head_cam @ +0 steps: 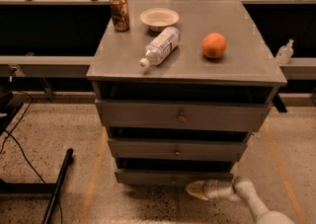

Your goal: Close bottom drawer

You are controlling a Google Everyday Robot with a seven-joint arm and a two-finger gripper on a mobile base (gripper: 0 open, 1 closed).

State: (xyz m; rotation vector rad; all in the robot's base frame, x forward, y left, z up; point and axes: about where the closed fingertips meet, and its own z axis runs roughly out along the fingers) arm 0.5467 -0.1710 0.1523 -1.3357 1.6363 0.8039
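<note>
The grey cabinet [187,70] has three drawers, all standing slightly out with dark gaps above them. The bottom drawer [168,176] is the lowest and narrowest front, near the floor. My gripper [193,189] is at the end of the white arm [247,199] that comes in from the lower right. It points left, just in front of and below the right part of the bottom drawer front, close to the floor.
On the cabinet top lie a can [119,12], a white bowl [159,18], a plastic bottle [159,46] on its side and an orange [214,45]. A black stand leg [57,186] and cables lie on the floor at left. A long shelf runs behind.
</note>
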